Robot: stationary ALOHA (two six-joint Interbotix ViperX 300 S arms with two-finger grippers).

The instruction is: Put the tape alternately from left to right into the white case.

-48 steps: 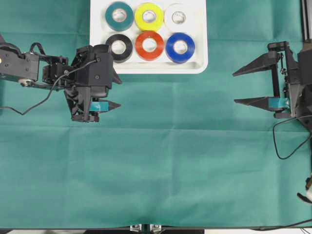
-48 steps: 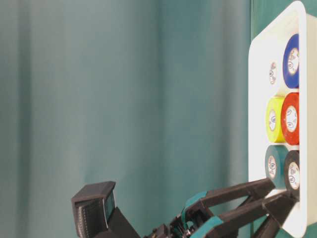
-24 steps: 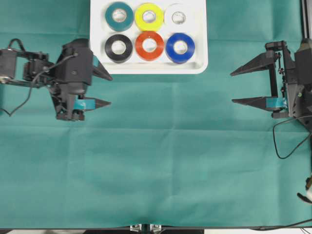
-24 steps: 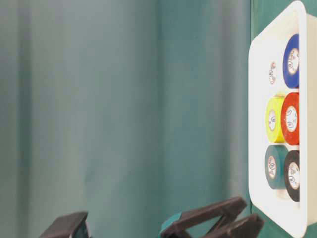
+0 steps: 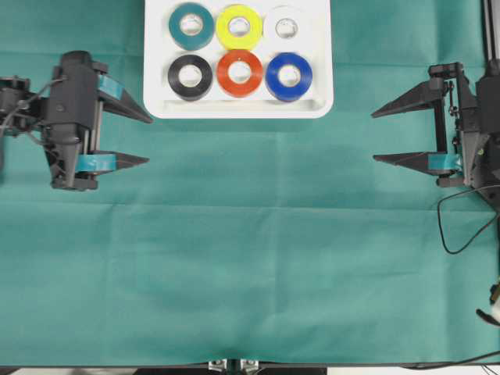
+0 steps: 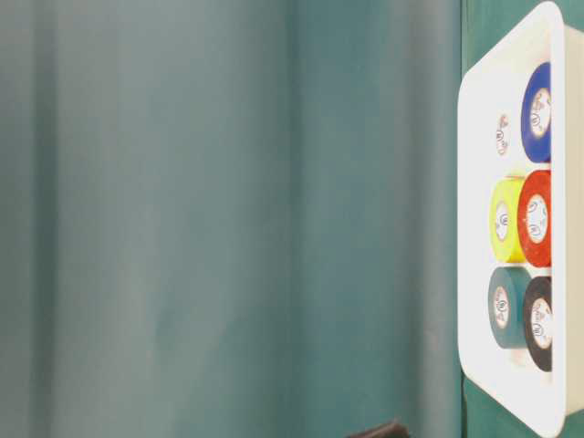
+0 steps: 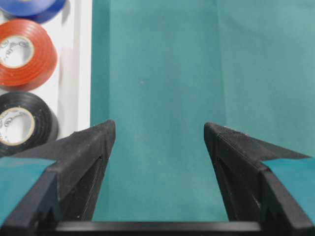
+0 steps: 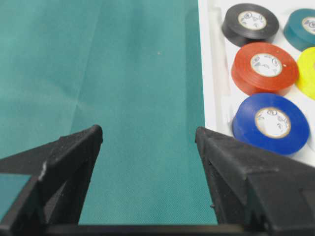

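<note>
all six rolls of tape (image 5: 240, 72) lie flat in the white case (image 5: 319, 105), three by two, at the desk's far edge. left pincer (image 5: 147, 140) and right pincer (image 5: 375, 137) hover released and empty over the green cloth (image 5: 258, 258).

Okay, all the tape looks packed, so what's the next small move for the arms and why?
Probably just drawing the left arm further back to the left, away from the case, while the right arm stays about where it is. All six rolls, from the teal roll to the blue roll, already lie inside the white case, and no roll shows on the green cloth. The left tool and right tool are open, empty and clear of the case.
</note>
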